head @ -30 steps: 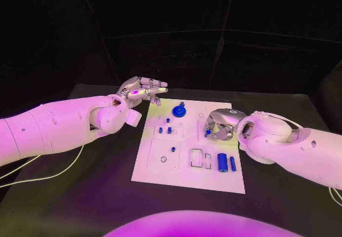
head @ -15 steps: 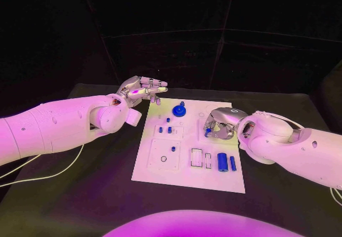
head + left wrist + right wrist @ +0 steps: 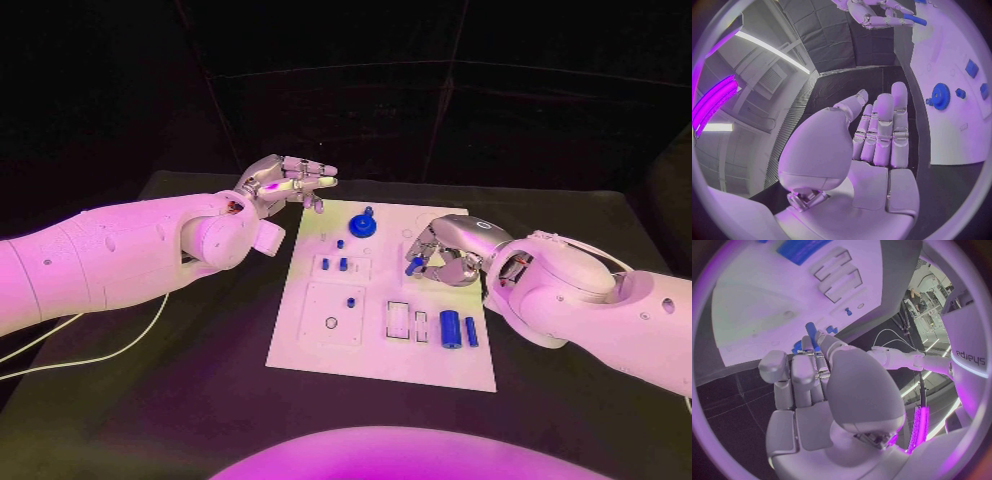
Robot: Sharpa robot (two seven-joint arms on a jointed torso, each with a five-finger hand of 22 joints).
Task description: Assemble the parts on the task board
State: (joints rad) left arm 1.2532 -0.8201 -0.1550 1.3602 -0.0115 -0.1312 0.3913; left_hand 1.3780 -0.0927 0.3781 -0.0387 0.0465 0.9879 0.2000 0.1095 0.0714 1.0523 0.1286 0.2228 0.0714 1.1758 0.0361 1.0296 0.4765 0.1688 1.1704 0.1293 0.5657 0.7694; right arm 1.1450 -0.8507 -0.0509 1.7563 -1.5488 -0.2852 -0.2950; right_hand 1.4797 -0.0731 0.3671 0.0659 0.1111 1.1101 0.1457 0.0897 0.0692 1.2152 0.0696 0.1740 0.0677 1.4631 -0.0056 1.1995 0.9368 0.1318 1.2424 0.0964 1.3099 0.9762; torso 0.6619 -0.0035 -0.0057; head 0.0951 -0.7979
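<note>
A: Board? 
B: Flat white task board [image 3: 378, 345], rectangular, matte, on the black desk [image 3: 173, 400]. Cut-out slots and small holes in it.
A: Parts?
B: Blue gear [image 3: 362, 226] with a knob on top near the far edge. Small blue pegs [image 3: 333, 264] standing in the left-middle section. Two blue cylinders [image 3: 459, 329] lying side by side at the near right, next to two rectangular slots [image 3: 404, 320].
A: Right hand?
B: Right hand [image 3: 444, 252] over the board's right side, fingers curled in, pinching a small blue pin [image 3: 810, 331] at the fingertips. Pin looks like a short smooth rod.
A: Left hand?
B: Left hand [image 3: 289, 180] off the board's far-left corner, above the desk, metallic silver. Fingers together and mostly straight in the wrist view, holding nothing, touching nothing.
</note>
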